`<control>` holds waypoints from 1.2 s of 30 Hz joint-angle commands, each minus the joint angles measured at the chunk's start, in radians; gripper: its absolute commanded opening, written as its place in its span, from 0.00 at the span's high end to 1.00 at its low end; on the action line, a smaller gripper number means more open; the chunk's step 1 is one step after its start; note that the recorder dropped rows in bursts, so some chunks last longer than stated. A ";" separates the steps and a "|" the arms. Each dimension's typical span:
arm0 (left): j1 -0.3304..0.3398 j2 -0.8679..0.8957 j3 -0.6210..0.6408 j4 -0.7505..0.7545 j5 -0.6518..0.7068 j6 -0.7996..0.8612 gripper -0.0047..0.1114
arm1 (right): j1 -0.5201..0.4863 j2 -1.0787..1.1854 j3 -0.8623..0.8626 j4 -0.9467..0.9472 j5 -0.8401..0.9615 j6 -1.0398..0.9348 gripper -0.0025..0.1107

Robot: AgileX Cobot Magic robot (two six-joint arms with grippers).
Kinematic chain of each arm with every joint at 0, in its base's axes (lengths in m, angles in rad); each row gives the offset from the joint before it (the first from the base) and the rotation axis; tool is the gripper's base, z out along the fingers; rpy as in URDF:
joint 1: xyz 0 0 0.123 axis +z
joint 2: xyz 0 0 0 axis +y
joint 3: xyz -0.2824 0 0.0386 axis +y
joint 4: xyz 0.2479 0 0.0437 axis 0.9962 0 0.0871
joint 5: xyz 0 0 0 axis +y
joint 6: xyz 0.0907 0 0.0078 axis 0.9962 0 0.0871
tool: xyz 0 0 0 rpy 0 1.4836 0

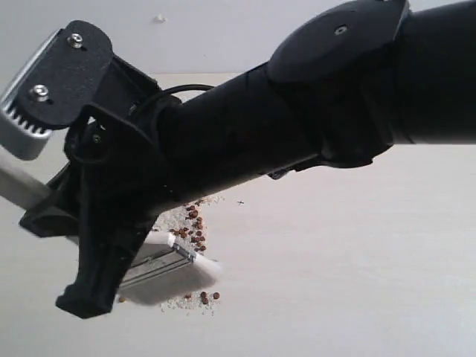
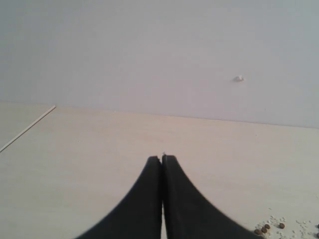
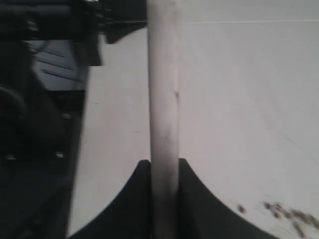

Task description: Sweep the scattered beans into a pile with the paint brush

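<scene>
The right gripper [image 3: 164, 168] pinched the pale wooden handle of the paint brush [image 3: 163, 89] between its black fingers [image 3: 130, 204], and the handle ran straight out from the grip across the right wrist view. In the exterior view the brush's silver ferrule [image 1: 160, 262] and cream-white bristles [image 1: 195, 277] sat low over the near left part of the pale table [image 1: 357, 282]. The bristles pointed right and were blurred; whether they touched the surface could not be told. The beans [image 1: 195, 232], small and reddish-brown, lay mingled with fine white grains [image 1: 172, 219] in a loose band just beyond the ferrule and slightly to its right. A few more beans rested at the near edge of the bristles, among a thin scatter of grains. The black arm [image 1: 297, 111] carrying the brush reached in from the right, crossed the middle and angled down to the left, hiding much of the far table. The left gripper [image 2: 162, 163] had its two dark fingers pressed together with nothing between them. It pointed across bare tabletop, and its own wrist view showed only a few beans and grains close by. Beyond it rose a plain pale wall [image 2: 149, 50] marked by one small white speck [image 2: 239, 78].
</scene>
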 commanded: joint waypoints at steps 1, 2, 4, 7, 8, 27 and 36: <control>0.001 -0.007 -0.001 -0.005 -0.002 0.000 0.96 | -0.098 0.040 0.050 0.349 0.366 -0.363 0.98; 0.001 -0.007 -0.001 -0.005 -0.002 0.000 0.96 | -0.111 0.055 0.067 0.356 0.401 -0.408 0.98; 0.001 -0.007 -0.001 -0.005 -0.002 0.000 0.96 | -0.136 0.093 0.078 0.356 0.444 -0.445 0.98; 0.001 -0.007 -0.001 -0.005 -0.002 0.000 0.96 | -0.164 0.160 0.083 0.356 0.523 -0.445 0.98; 0.001 -0.007 -0.001 -0.005 -0.002 0.000 0.96 | -0.175 0.181 0.083 0.356 0.545 -0.445 0.98; 0.001 -0.007 -0.001 -0.005 -0.002 0.000 0.96 | -0.359 0.408 0.081 0.234 0.655 -0.436 0.98; 0.001 -0.007 -0.001 -0.005 -0.002 0.000 0.96 | -0.420 0.463 0.041 0.223 0.655 -0.436 0.98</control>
